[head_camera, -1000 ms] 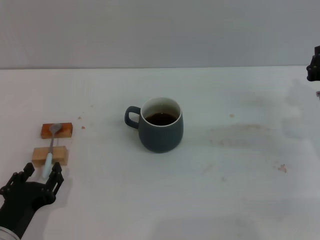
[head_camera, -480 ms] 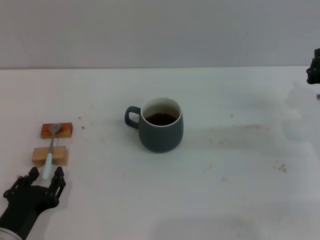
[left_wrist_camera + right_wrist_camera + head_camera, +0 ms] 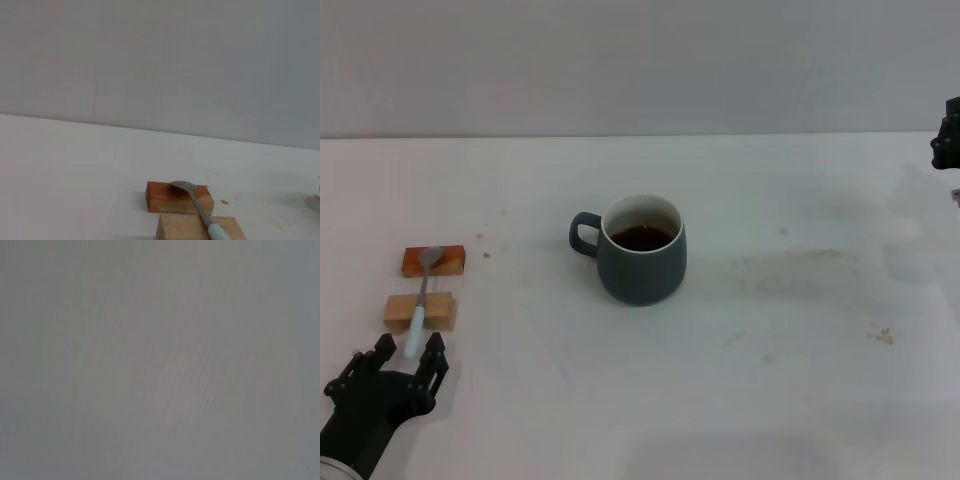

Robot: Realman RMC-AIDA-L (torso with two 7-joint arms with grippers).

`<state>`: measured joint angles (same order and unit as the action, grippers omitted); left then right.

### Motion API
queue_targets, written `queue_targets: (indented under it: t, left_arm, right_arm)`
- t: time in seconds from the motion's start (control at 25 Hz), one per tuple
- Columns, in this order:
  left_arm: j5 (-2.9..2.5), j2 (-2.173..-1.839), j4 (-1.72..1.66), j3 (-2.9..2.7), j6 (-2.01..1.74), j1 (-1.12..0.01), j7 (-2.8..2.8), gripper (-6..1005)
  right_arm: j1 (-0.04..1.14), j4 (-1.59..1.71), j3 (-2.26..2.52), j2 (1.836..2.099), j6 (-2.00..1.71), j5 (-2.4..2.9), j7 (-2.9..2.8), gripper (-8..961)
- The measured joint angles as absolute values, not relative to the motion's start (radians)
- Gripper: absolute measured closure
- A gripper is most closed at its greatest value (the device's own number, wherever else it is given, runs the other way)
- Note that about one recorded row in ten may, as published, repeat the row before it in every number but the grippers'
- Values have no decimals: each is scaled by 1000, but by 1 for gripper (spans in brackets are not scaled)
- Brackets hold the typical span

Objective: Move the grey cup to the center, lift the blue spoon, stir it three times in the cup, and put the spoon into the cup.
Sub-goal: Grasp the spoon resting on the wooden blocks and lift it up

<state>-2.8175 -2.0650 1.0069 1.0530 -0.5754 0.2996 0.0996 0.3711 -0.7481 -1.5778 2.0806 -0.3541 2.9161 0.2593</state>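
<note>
Head view: the grey cup stands upright at the middle of the white bench, handle turned toward frame left, dark brown liquid low inside its white interior. Bare bench surrounds it on every side, widest toward the right and lower edge.

At the left edge, two small wooden blocks lie one behind the other, and the blue spoon rests across them, metal bowl on the far reddish block, pale handle overhanging the near one. The left gripper sits in the lower left corner, fingers spread apart either side of the handle tip, holding nothing.

The right gripper shows only partly at the right edge; whether its fingers are open cannot be told.
</note>
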Motion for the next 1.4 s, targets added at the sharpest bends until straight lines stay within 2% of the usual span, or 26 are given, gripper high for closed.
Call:
queue_targets:
  t: [0.16, 1.4]
  left_arm:
    - [-2790, -2066, 993, 1054, -583, 290, 92, 428]
    - [-2770, -2065, 977, 1049, -588, 271, 86, 660]
  right_arm:
    - [371, -749, -1577, 2080, -354, 2916, 259, 954]
    - [375, -752, -1577, 2077, -351, 2917, 261, 955]
